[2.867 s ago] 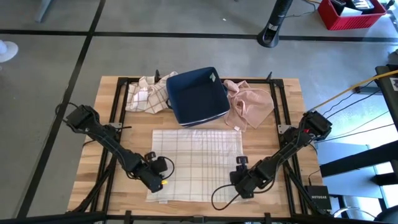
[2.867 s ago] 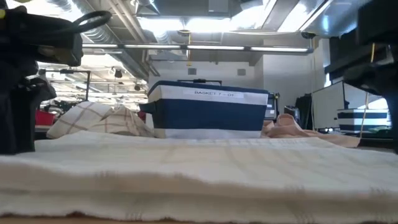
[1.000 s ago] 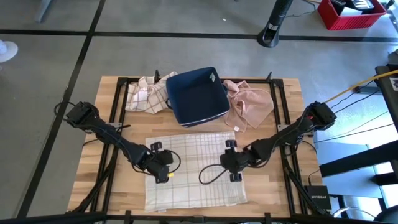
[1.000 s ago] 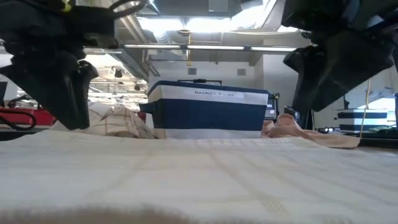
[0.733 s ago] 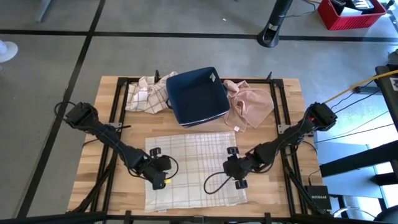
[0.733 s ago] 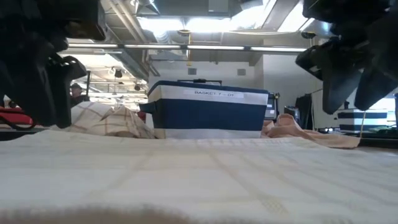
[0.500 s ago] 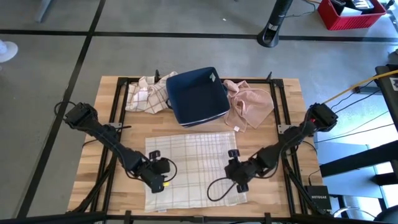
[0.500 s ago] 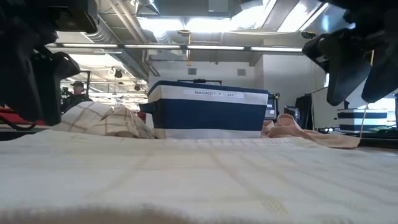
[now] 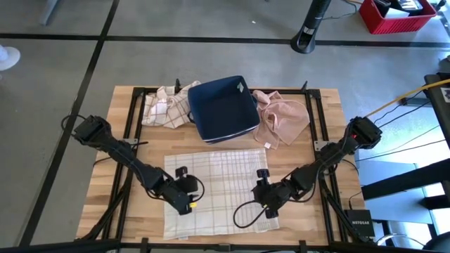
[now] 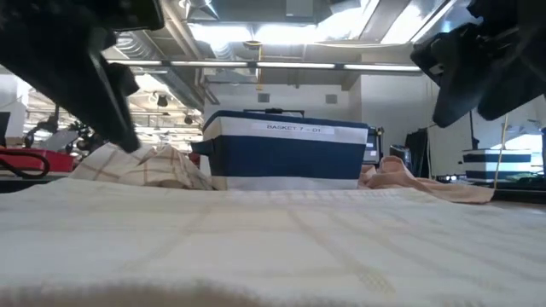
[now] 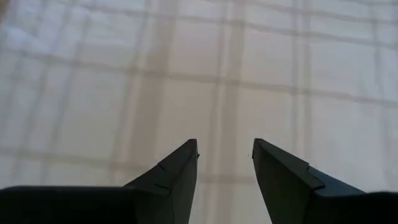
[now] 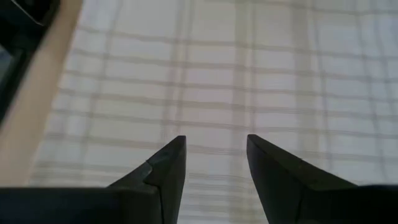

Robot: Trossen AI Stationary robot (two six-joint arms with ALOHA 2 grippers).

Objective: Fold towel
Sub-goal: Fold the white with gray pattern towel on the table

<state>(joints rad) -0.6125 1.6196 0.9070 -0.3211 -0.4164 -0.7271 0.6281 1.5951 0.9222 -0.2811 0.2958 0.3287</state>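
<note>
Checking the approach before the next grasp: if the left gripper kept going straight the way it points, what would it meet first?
Most likely the plaid towel. The left gripper is open, nothing between its fingers, and only cloth fills the view ahead. How far off the cloth lies is unclear.

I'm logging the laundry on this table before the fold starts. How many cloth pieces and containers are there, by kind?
Plaid towels: 2, one spread flat, one crumpled at the far left.
Pink cloths: 1, bunched beside the basket.
Blue baskets: 1.
Total: 4.
</note>
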